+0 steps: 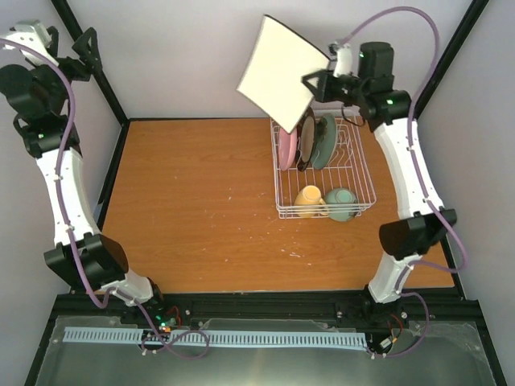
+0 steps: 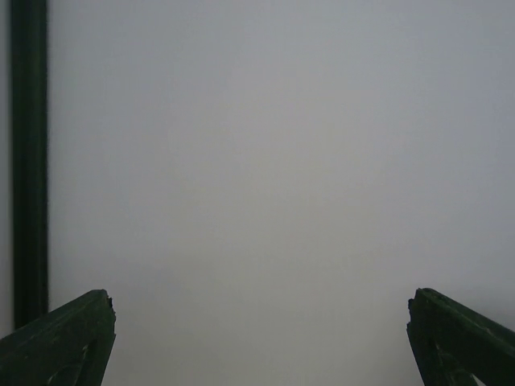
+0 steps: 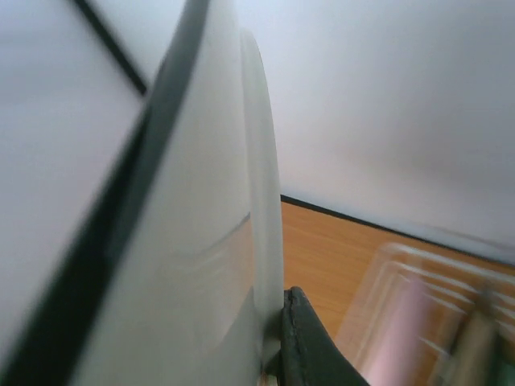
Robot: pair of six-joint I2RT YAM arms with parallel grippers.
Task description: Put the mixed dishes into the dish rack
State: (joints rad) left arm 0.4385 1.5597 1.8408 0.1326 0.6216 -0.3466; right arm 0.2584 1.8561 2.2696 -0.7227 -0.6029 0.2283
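Observation:
My right gripper (image 1: 315,83) is shut on the white square plate (image 1: 281,73) and holds it on edge, tilted, above the back left of the white wire dish rack (image 1: 360,161). In the right wrist view the plate (image 3: 209,265) fills the left side, pressed against one dark finger (image 3: 310,346). In the rack stand the pink plate (image 1: 287,147), the dark-rimmed beige plate (image 1: 306,141) and the green plate (image 1: 325,141). The yellow mug (image 1: 309,200) and the mint-green bowl (image 1: 341,203) lie at the rack's front. My left gripper (image 2: 261,338) is open, raised at the far left, facing the wall.
The wooden table (image 1: 193,209) stretches left of the rack. Black frame posts (image 1: 96,68) rise at the back corners. A metal rail (image 1: 209,338) runs along the near edge by the arm bases.

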